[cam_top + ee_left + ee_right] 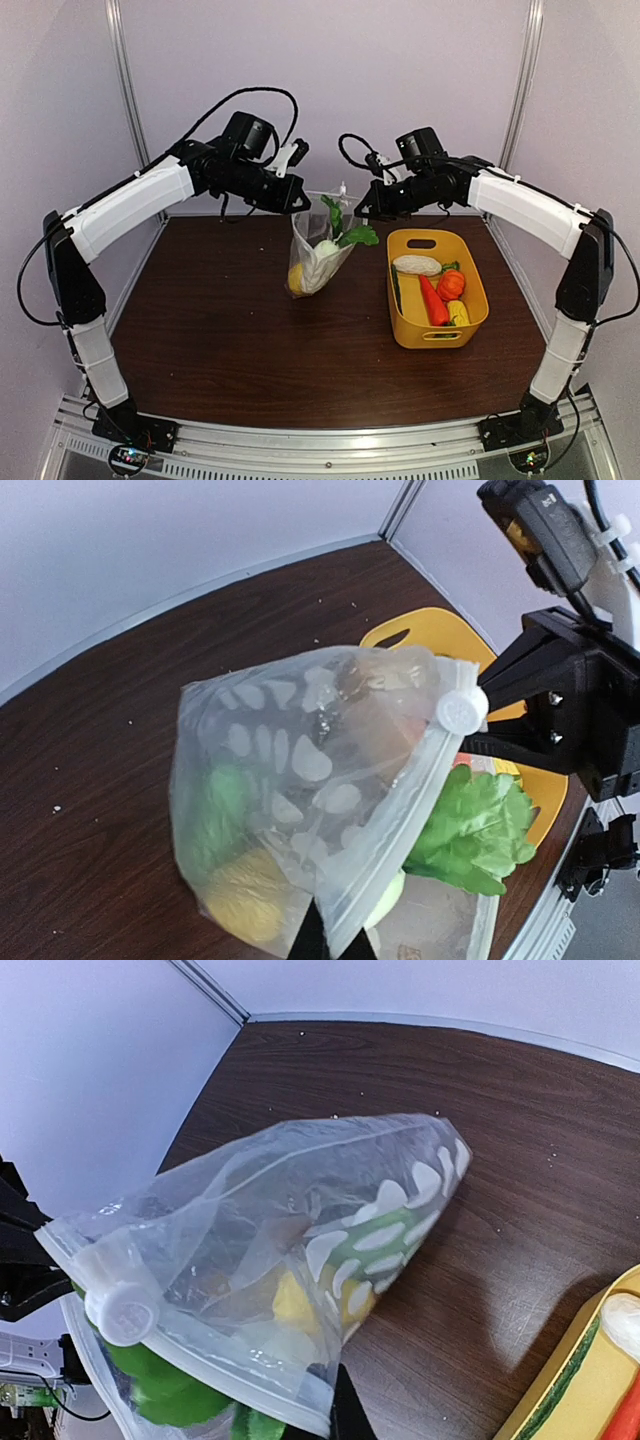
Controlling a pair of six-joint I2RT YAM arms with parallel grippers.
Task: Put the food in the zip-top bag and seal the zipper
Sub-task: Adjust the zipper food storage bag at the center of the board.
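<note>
The zip-top bag (318,255) hangs upright over the table's middle, held by its mouth between both grippers. My left gripper (298,200) is shut on one lip of the mouth, on the zipper (400,810) strip. My right gripper (366,212) is shut on the other lip (250,1385). The white slider tab (462,712) sits at the far end of the mouth. Inside the bag lie a yellow piece (245,892) and a white piece (326,250) of food. A green leafy piece (476,826) sticks out of the mouth.
The yellow basket (408,330) stands right of the bag, under the right arm. It holds a white piece (417,265), a red-orange carrot (433,300), an orange round piece (452,285) and a yellow one (459,313). Walls close the back and both sides.
</note>
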